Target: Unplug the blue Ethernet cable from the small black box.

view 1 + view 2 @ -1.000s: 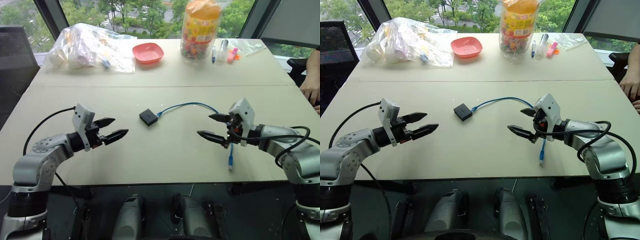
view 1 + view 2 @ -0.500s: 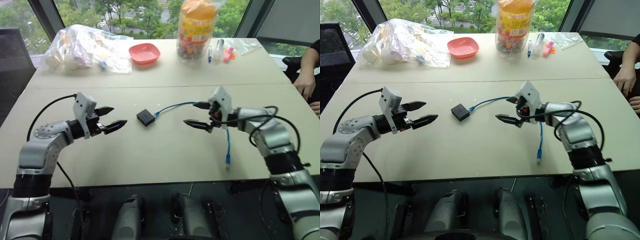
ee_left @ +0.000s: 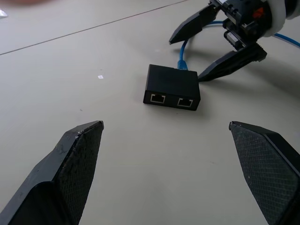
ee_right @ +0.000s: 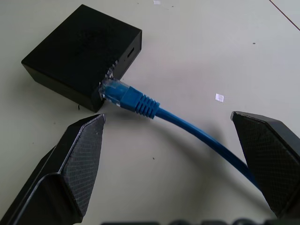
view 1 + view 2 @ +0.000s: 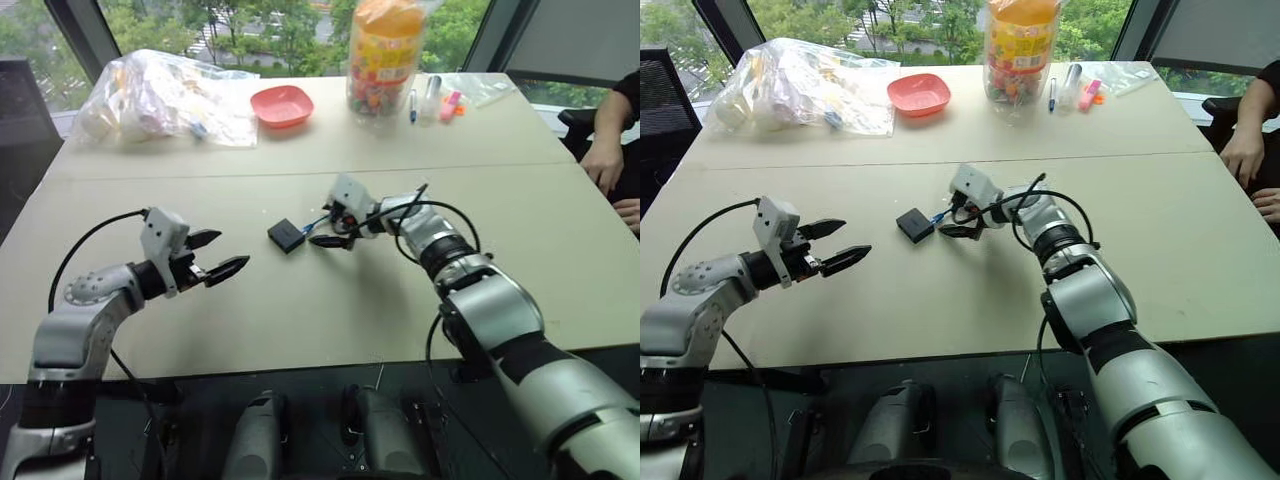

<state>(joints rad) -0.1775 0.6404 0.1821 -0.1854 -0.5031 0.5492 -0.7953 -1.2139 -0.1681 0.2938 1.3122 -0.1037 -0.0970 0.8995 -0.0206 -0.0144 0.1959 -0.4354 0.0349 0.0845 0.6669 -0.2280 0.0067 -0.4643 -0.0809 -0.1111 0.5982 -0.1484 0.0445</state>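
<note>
- The small flat matte-black plastic box [image 5: 286, 235] lies flat near the middle of the beige table [image 5: 300, 310], one corner towards the robot.
- The thin light-blue Ethernet cable [image 4: 187, 129] is plugged into the box's side that faces the robot's right; its plug [image 4: 126, 98] runs level, straight out from that port.
- The right gripper [image 5: 325, 228] is spread wide around the cable just beside the plug, gripping nothing.
- The left gripper [image 5: 222, 254] hangs wide open and empty, well left of the box, pointing at it.

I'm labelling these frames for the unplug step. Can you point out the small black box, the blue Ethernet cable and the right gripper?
small black box [image 4: 79, 54]: right wrist view, on its flat top face.
blue Ethernet cable [image 4: 138, 103]: right wrist view, on the ribbed boot behind the plug.
right gripper [image 5: 325, 228]: left eye view, midway between its open fingertips.
</note>
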